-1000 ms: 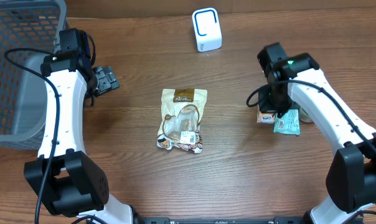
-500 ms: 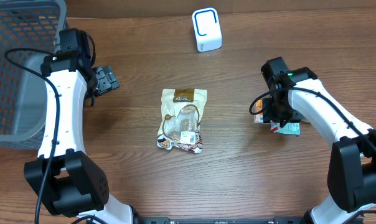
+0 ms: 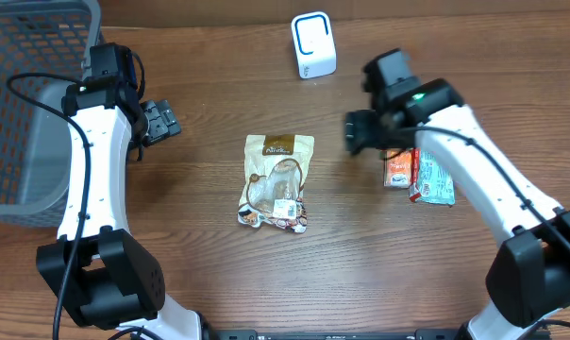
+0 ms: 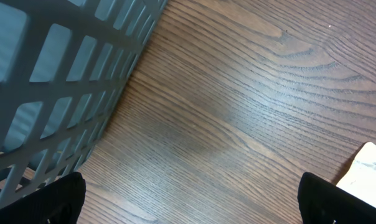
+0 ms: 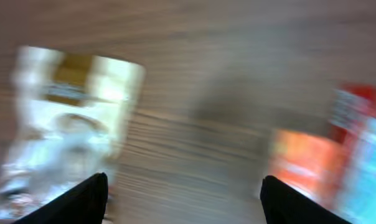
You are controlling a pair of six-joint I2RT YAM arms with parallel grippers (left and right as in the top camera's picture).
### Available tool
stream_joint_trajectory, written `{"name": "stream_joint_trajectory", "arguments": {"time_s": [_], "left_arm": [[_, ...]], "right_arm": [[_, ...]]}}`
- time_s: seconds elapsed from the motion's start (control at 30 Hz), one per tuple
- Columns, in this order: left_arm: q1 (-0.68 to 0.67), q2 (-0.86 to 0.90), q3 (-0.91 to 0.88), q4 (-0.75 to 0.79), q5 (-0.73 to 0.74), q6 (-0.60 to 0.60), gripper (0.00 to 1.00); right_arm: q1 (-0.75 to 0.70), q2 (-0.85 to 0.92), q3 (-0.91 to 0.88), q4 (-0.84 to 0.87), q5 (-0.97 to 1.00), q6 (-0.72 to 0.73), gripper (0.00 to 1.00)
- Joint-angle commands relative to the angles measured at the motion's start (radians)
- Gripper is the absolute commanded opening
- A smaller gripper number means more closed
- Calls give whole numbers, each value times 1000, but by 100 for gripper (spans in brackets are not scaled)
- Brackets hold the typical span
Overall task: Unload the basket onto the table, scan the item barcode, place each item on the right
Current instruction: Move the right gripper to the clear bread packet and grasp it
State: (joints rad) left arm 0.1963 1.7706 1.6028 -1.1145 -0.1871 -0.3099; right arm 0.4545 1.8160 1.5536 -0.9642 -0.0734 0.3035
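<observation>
Pouch point(image 3: 276, 181) lies flat in the middle of the surface point(image 3: 200, 274), face up, below the scanner point(image 3: 313, 44). Its barcode probably has to be lifted and turned toward that window. The right gripper point(image 3: 354, 132) hangs between it and the packets point(image 3: 422, 177), jaws wide apart and empty, seemingly placed to reach for an item. The left gripper point(image 3: 162, 122) sits fully spread, holding nothing, parked beside the basket point(image 3: 21, 104), out of the way.

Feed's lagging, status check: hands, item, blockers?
Left hand open, by basket. Right hand open, empty, between pouch and packets. Nothing blocks scanner.
</observation>
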Motion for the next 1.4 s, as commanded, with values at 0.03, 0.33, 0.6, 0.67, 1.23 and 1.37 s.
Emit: {"name": "stream_joint_trajectory", "arguments": {"time_s": [0.03, 0.33, 0.6, 0.67, 1.23, 1.37], "left_arm": [[-7, -26, 16, 0, 4, 18, 100], [-7, -26, 16, 0, 4, 18, 100], [-7, -26, 16, 0, 4, 18, 100], [-7, -26, 16, 0, 4, 18, 100], [-7, -26, 16, 0, 4, 18, 100], [-7, -26, 16, 0, 4, 18, 100]], "right_arm": [[122, 24, -17, 155, -56, 49, 79], [304, 166, -49, 363, 270, 55, 80], [315, 264, -50, 306, 319, 168, 87], [314, 265, -50, 270, 320, 172, 87], [285, 187, -35, -223, 226, 264, 92], [263, 143, -35, -231, 197, 214, 95]]}}
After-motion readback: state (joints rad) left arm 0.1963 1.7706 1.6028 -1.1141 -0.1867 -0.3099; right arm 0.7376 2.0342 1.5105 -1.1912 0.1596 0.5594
